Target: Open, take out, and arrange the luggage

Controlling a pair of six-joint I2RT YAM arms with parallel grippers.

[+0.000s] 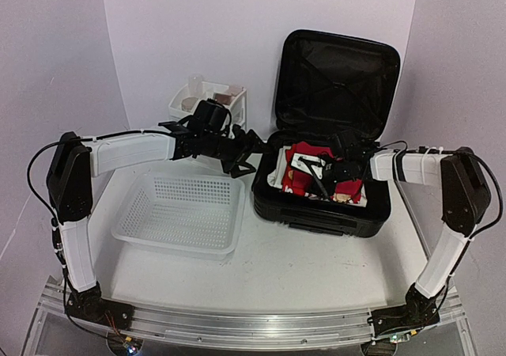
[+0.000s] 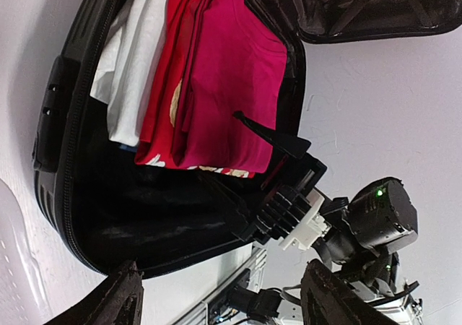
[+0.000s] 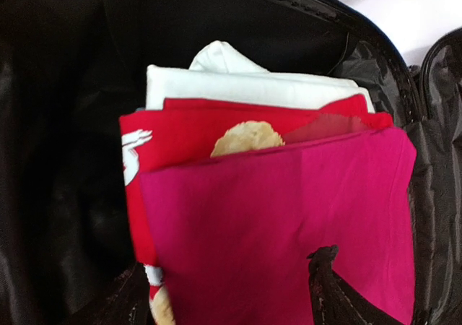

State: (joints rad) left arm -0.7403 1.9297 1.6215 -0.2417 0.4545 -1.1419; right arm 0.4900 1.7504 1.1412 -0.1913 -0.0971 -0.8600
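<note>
The luggage [image 1: 332, 213] sits right of centre on the table [image 1: 316, 269], long axis running left to right. Its base lies flat and its lid [image 1: 336, 79] stands up at the far side. Inside are folded clothes, with a magenta garment [image 3: 289, 217] on top of red and white ones. The right gripper [image 3: 231, 289] hovers over that fold, jaws wide, nothing pinched. The left gripper [image 1: 249, 152] hangs just off the case's left edge, also wide and empty. A white mesh basket [image 1: 182, 210] lies to the left, apart from the case, and bare table runs in front.
</note>
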